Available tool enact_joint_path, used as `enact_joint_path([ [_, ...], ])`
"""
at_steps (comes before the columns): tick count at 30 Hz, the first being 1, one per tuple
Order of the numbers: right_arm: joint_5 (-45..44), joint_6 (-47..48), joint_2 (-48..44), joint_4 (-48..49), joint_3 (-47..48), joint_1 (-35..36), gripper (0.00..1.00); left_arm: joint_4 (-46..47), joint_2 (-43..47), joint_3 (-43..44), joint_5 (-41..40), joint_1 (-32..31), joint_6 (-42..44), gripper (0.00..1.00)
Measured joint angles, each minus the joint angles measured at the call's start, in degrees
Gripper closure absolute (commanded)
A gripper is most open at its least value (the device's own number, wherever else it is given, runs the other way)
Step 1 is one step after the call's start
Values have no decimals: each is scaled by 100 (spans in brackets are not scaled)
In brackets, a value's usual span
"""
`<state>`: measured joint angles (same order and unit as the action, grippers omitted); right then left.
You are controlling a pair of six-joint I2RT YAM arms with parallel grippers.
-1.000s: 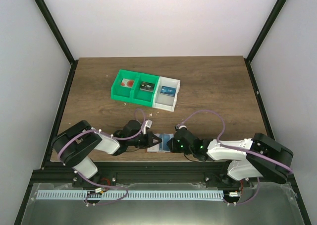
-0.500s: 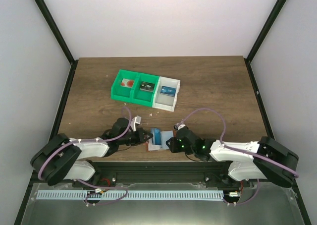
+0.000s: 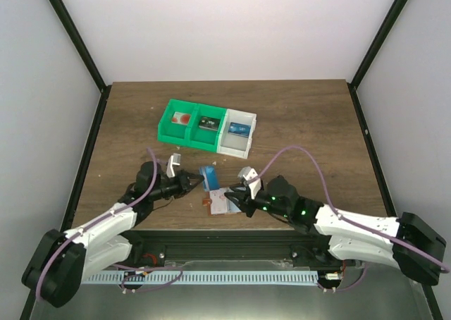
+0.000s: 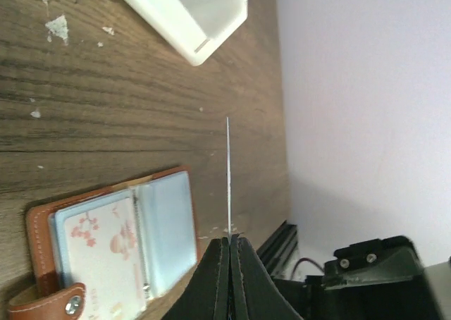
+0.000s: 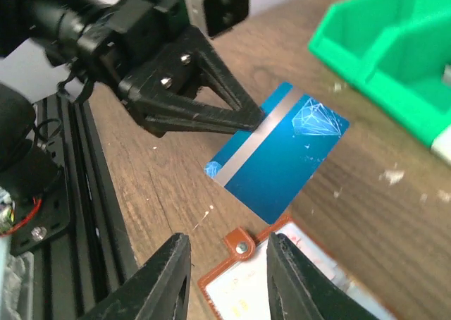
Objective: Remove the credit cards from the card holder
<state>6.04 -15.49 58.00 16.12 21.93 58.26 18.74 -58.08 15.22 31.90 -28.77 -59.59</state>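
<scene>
My left gripper point(image 3: 192, 183) is shut on the edge of the blue credit card point(image 3: 208, 177) and holds it above the table, clear of the card holder. The card shows edge-on in the left wrist view point(image 4: 228, 172) and flat in the right wrist view point(image 5: 280, 154). The reddish-brown card holder point(image 3: 220, 205) lies open on the table near the front edge. The pale whitish-pink card point(image 4: 95, 244) sits in one of its pockets; the other pale blue pocket point(image 4: 166, 228) looks empty. My right gripper point(image 3: 237, 195) is open well above the holder.
A green-and-white three-compartment bin point(image 3: 206, 127) stands behind the grippers, with a card in each compartment. Its white corner point(image 4: 194, 17) and green side point(image 5: 384, 56) show in the wrist views. The black frame rail point(image 5: 77, 214) runs along the near table edge.
My left gripper has drawn the blue card out of the card holder and pulled back to the left and away with it. The right arm has stretched out and its gripper has shifted over the holder.
</scene>
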Motion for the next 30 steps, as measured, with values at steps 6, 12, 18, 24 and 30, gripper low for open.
enact_joint_path([
  [6,315,1888,-339,964,-533,7,69,-227,472,2,184,201,-748,100],
  [12,428,3617,13,1665,-527,120,68,-1320,562,579,11,212,-949,100],
  [18,343,4957,636,1965,-466,142,68,-1799,621,811,15,212,-1123,100],
  [24,280,5648,981,2149,-264,153,68,-1904,782,649,96,212,-1392,100],
  [30,127,6043,1307,2199,-90,197,64,-1805,846,411,262,212,-1700,100],
])
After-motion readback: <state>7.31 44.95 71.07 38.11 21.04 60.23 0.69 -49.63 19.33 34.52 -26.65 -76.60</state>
